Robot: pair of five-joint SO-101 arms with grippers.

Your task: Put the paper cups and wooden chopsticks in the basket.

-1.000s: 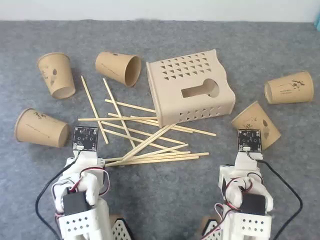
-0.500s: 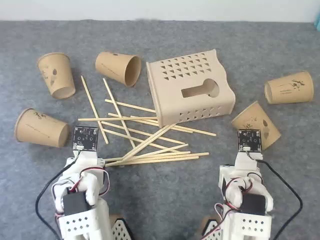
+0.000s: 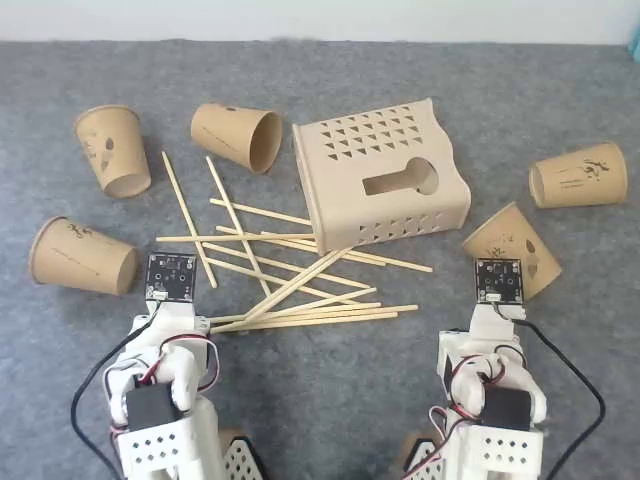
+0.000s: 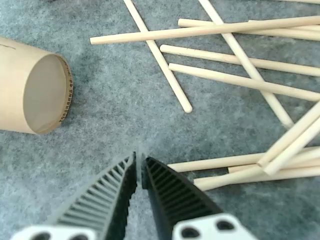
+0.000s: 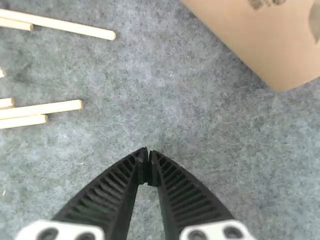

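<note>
Surface: grey felt-like cover over the table [image 3: 420,340]; a pale strip of wall runs behind the far edge.
Far-left cup [image 3: 112,150]: paper, on its side, near the far-left corner.
Near-left cup [image 3: 82,256]: on its side by the left edge, just beside the left arm [image 3: 165,345]; open mouth turned toward that arm.
Left jaws: together, holding nothing, low over bare cover, between the near-left cup's mouth and the nearest stick ends.
Centre cup [image 3: 237,137]: on its side, mouth toward the basket, apart from it.
Chopsticks [image 3: 290,265]: loose crossed heap mid-table, between the two arms and the basket; several ends reach the basket's near side.
Basket [image 3: 380,175]: tipped over, not upright; the wall with the handle cut-out faces up. Mouth seems to face the left edge, not certain. No cup or stick seen inside.
Near-right cup [image 3: 512,250]: on its side, just beyond the right arm [image 3: 490,370].
Right jaws: together, empty, over bare cover near that cup.
Far-right cup [image 3: 578,175]: on its side by the right edge.
Step (judged): the very start; both arms parked at the near edge, nothing loaded.
Next move (judged): jaws must part first. Closest picks are the near-left and near-right cups, taken by the wall at the mouth. The basket may want righting. The sticks lie flat and call for a low pinch.
</note>
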